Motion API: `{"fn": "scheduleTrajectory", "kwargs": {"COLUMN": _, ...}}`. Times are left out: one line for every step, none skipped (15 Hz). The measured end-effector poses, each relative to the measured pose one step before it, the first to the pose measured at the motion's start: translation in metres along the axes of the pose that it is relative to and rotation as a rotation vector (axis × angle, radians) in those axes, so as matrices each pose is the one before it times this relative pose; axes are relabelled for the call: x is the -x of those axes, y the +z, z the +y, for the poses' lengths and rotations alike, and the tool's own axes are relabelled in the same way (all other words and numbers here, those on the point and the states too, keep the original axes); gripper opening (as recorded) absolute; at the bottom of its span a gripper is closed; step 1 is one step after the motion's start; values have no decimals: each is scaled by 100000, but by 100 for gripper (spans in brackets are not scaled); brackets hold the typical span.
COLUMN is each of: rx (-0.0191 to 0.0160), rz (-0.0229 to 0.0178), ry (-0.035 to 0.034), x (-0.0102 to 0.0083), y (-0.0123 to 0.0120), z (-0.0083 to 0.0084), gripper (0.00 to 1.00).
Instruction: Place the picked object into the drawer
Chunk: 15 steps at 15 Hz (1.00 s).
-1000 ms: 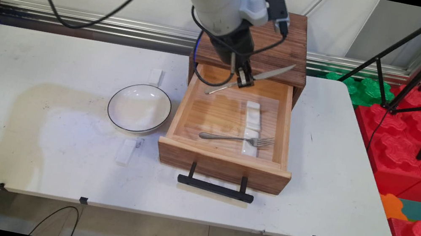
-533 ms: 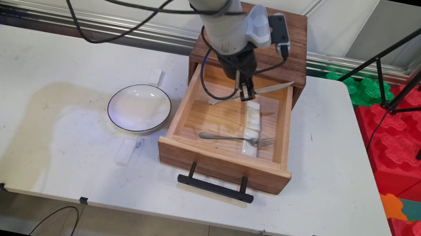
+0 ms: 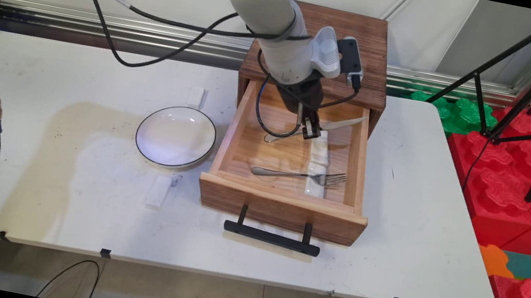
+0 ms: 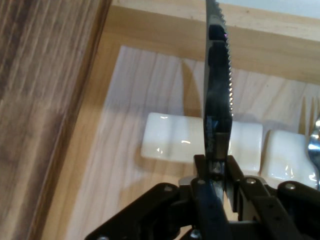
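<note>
Upper centre, end effector (image 3: 310, 130): you see it clamped tight on the knife (image 3: 335, 123).
Knife: held over the open drawer (image 3: 282, 208), above the white rests (image 3: 319, 151) (fork (image 3: 300, 176) lies nearer the front).

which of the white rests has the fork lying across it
The white rest at the drawer's front, nearest the black handle: the fork's neck lies across it. The rest behind it sits under the gripper's knife; two others lie outside on the table.
</note>
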<state>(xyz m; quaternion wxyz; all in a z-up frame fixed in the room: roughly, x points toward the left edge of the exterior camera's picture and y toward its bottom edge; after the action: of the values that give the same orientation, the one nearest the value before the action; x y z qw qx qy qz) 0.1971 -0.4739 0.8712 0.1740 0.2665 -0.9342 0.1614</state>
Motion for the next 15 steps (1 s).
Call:
{"fn": "scheduleTrajectory", "kwargs": {"rx": 355, "rz": -116, "ry": 198, "x": 98, "y": 377, "z": -32, "gripper": 0}}
{"fn": "scheduleTrajectory", "kwargs": {"rx": 274, "rz": -238, "ry": 265, "x": 117, "y": 363, "z": -49, "gripper": 0}}
{"fn": "scheduleTrajectory", "kwargs": {"rx": 236, "rz": -244, "ry": 212, "x": 143, "y": 299, "z": -42, "gripper": 0}}
{"fn": "scheduleTrajectory", "kwargs": {"rx": 248, "rz": -242, "ry": 298, "x": 162, "y": 326, "z": -63, "gripper": 0}}
{"fn": "scheduleTrajectory", "kwargs": {"rx": 251, "rz": -272, "ry": 364, "x": 164, "y": 337, "z": -58, "gripper": 0}}
{"fn": "scheduleTrajectory", "kwargs": {"rx": 131, "rz": -188, "ry": 223, "x": 122, "y": 216, "z": -51, "gripper": 0}}
{"fn": "scheduleTrajectory", "kwargs": {"rx": 175, "rz": -240, "ry": 238, "x": 146, "y": 263, "z": -58, "gripper": 0}}
{"fn": "scheduleTrajectory", "kwargs": {"rx": 142, "rz": -221, "ry": 286, "x": 136, "y": 247, "z": -61, "gripper": 0}}
{"fn": "scheduleTrajectory", "kwargs": {"rx": 140, "rz": -173, "ry": 215, "x": 126, "y": 181, "z": -35, "gripper": 0}}
{"fn": "scheduleTrajectory", "kwargs": {"rx": 109, "rz": -187, "ry": 225, "x": 125, "y": 197, "z": -44, "gripper": 0}}
{"fn": "scheduleTrajectory", "kwargs": {"rx": 155, "rz": -92, "ry": 222, "x": 95, "y": 177, "z": -26, "gripper": 0}}
{"fn": "scheduleTrajectory", "kwargs": {"rx": 175, "rz": 22, "ry": 112, "x": 63, "y": 144, "z": -16, "gripper": 0}}
{"fn": "scheduleTrajectory", "kwargs": {"rx": 112, "rz": 76, "ry": 127, "x": 28, "y": 95, "z": -1, "gripper": 0}}
{"fn": "scheduleTrajectory", "kwargs": {"rx": 107, "rz": 236, "ry": 217, "x": 32, "y": 169, "z": -17, "gripper": 0}}
{"fn": "scheduleTrajectory", "kwargs": {"rx": 80, "rz": 305, "ry": 137, "x": -19, "y": 115, "z": -15, "gripper": 0}}
